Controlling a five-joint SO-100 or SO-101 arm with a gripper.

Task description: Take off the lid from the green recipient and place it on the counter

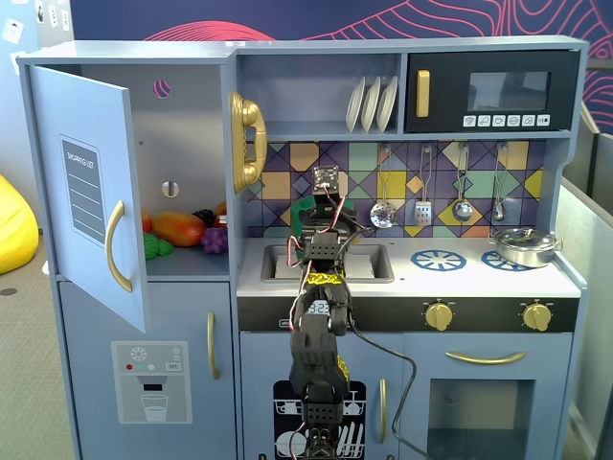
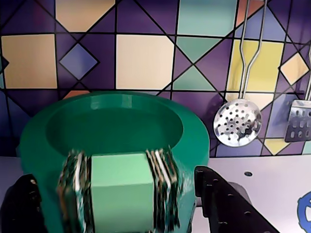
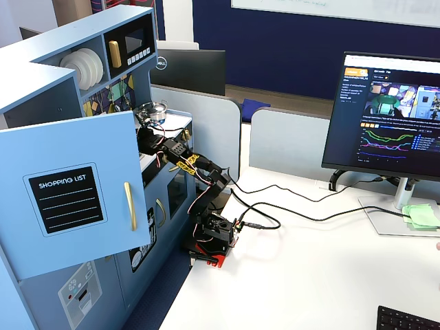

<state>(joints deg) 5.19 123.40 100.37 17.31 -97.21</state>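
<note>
Its lid still on, the green recipient [image 2: 116, 160] sits between the gripper's [image 2: 121, 213] spread fingers [image 2: 228, 204].

The arm [image 1: 321, 326] reaches up and away from its base, wrist far out. In the wrist view the gripper [image 2: 119, 204] stands open, black fingers [image 2: 228, 204] apart at left and right.
</note>
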